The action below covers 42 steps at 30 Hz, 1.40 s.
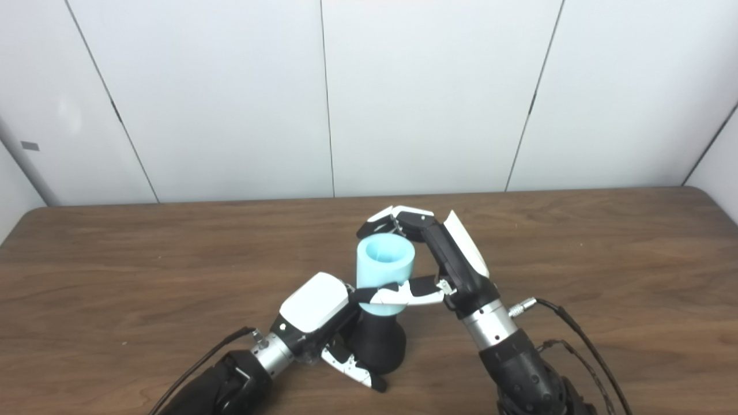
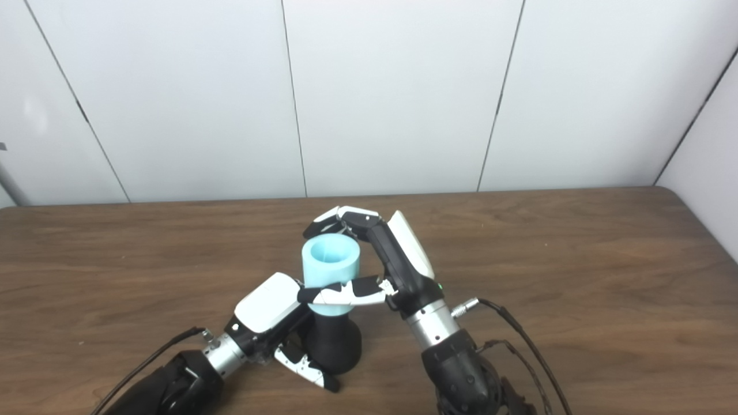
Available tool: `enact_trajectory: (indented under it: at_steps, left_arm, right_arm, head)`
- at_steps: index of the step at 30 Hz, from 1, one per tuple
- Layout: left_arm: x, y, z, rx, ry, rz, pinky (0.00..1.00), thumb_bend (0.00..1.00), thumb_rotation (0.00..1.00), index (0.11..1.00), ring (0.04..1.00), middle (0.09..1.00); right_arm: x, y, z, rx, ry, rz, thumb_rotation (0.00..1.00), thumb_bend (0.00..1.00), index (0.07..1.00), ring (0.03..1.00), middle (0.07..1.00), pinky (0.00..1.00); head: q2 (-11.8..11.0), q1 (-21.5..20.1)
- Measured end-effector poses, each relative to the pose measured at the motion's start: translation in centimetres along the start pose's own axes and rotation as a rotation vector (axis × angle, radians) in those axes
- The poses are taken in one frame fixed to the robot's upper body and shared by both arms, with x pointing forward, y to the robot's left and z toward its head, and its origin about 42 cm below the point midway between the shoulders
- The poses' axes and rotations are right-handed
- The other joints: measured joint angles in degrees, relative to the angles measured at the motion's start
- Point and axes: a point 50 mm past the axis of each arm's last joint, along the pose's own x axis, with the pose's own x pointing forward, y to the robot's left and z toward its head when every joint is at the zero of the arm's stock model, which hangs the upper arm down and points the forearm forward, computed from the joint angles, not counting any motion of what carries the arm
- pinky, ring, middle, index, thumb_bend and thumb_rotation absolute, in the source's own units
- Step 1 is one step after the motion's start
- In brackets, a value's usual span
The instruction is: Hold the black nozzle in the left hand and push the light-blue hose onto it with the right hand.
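I find the nozzle (image 1: 377, 344) standing upright near the middle of the tabletop's (image 1: 115, 271) front edge, its flared black base on the wood. My left hand (image 1: 323, 323) is closed around that base, thumb low at the front. The hose (image 1: 385, 271), a short light-blue sleeve, sits over the nozzle's top, open end up. My right hand (image 1: 429, 259) is wrapped on it, fingers curled over the far rim, thumb across the lower front.

Assessment: the hose looks light and thick-walled, probably somewhat pliable; squeezing the rim may pinch the bore. I judge the mid-wall the better hold. The nozzle appears rigid; the wide base gives firm purchase. Seating depth cannot be confirmed.
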Motion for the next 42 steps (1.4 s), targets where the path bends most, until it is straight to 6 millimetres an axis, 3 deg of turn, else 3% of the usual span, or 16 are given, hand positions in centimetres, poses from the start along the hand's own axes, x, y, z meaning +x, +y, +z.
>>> enact_trajectory:
  at_steps: [5, 8, 14, 22, 26, 30, 32, 40, 42]
  left_arm:
    - [0.0, 0.0, 0.0, 0.0, 0.0, 0.0, 0.12, 0.52, 0.04, 0.483, 0.157, 0.239]
    - [0.0, 0.0, 0.0, 0.0, 0.0, 0.0, 0.11, 0.52, 0.04, 0.483, 0.155, 0.237]
    - [0.0, 0.0, 0.0, 0.0, 0.0, 0.0, 0.11, 0.52, 0.04, 0.483, 0.153, 0.234]
    - [0.0, 0.0, 0.0, 0.0, 0.0, 0.0, 0.12, 0.52, 0.04, 0.483, 0.16, 0.241]
    - [0.0, 0.0, 0.0, 0.0, 0.0, 0.0, 0.11, 0.52, 0.04, 0.483, 0.157, 0.238]
    - [0.0, 0.0, 0.0, -0.001, 0.001, 0.0, 0.11, 0.52, 0.04, 0.483, 0.158, 0.238]
    - [0.0, 0.0, 0.0, -0.001, 0.001, 0.0, 0.11, 0.52, 0.04, 0.484, 0.156, 0.237]
    - [0.0, 0.0, 0.0, -0.001, 0.001, 0.0, 0.11, 0.52, 0.04, 0.484, 0.154, 0.234]
    - [0.0, 0.0, 0.0, -0.001, 0.001, 0.0, 0.11, 0.52, 0.04, 0.484, 0.15, 0.229]
  right_arm:
    - [-0.5, 0.1, -0.1, -0.015, -0.005, -0.005, 0.0, 0.51, 0.553, 0.362, 0.502, 0.23]
    - [-0.8, 0.2, 0.0, -0.033, -0.032, -0.016, 0.0, 0.52, 0.522, 0.438, 0.465, 0.21]
    - [-1.1, 0.4, 0.2, -0.087, -0.11, -0.05, 0.0, 0.52, 0.514, 0.443, 0.464, 0.16]
    - [-1.5, 1.0, -0.3, -0.141, -0.174, -0.055, 0.0, 0.52, 0.521, 0.443, 0.457, 0.17]
    - [-1.8, 1.8, -1.3, -0.179, -0.213, -0.073, 0.0, 0.52, 0.504, 0.446, 0.47, 0.24]
    - [-2.0, 2.8, -2.0, -0.202, -0.248, -0.106, 0.0, 0.51, 0.535, 0.385, 0.512, 0.29]
    - [-1.9, 3.1, -2.3, -0.215, -0.268, -0.118, 0.0, 0.51, 0.52, 0.419, 0.485, 0.26]
    - [-1.8, 4.1, -3.3, -0.234, -0.298, -0.175, 0.0, 0.51, 0.55, 0.365, 0.503, 0.25]
    - [-1.8, 4.1, -3.3, -0.24, -0.304, -0.183, 0.0, 0.51, 0.528, 0.432, 0.461, 0.23]
  head:
    - [0.1, 0.0]
    - [0.1, 0.0]
    - [0.1, 0.0]
    - [0.2, 0.3]
    - [0.2, 0.4]
    - [0.3, 0.4]
    - [0.3, 0.4]
    - [0.1, 0.6]
    - [0.1, 0.6]
